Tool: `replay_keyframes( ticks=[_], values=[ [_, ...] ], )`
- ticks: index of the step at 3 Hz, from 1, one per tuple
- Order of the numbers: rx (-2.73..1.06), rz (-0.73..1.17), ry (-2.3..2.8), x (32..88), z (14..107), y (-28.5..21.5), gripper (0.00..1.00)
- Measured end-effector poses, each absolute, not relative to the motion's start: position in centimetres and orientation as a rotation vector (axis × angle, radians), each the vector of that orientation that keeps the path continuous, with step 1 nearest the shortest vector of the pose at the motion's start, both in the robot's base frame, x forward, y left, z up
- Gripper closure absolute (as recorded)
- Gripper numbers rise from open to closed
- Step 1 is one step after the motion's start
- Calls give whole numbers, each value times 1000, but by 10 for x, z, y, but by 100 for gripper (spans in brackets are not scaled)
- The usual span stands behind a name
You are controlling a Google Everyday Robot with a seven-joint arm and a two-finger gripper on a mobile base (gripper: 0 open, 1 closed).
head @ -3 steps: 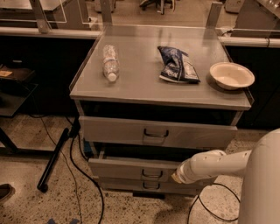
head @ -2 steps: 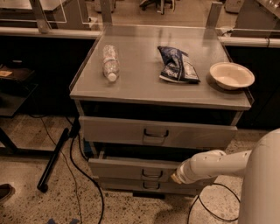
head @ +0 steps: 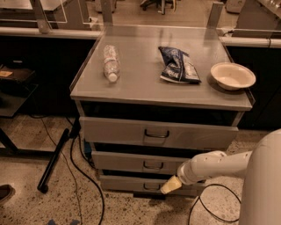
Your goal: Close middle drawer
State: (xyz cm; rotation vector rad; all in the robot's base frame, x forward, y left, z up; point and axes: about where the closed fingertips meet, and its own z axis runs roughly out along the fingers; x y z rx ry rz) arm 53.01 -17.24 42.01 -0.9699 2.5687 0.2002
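grey cabinet top [head: 145, 90] carries bottle [head: 111, 63], chip bag [head: 178, 65] & bowl [head: 232, 75]. middle drawer [head: 127, 161] sits btwn top drawer [head: 114, 131] & bottom drawer [head: 125, 183], dark gap above its front. gripper [head: 170, 186] hangs low-right of its handle [head: 153, 165], by the bottom drawer; grip state can't be told.

Speckled beige terrazzo floor [head: 26, 145], warmly and dimly lit. Grey metal drawer cabinet with flat top [head: 145, 57], centre. Dark side counters with pale front edges, left [head: 44, 31] and right [head: 250, 41]. Grey upright post [head: 106, 11] behind the cabinet. Black cables [head: 72, 162] trailing over the floor at left, beside a slanting black pole [head: 53, 160]. Gripper [head: 171, 184] low before the cabinet's front, right of centre.
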Motion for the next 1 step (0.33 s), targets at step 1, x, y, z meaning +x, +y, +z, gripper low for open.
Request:
replay_keyframes(
  ticks=[1],
  values=[
    [-970,200,2569,530,420,-172,0]
  ],
)
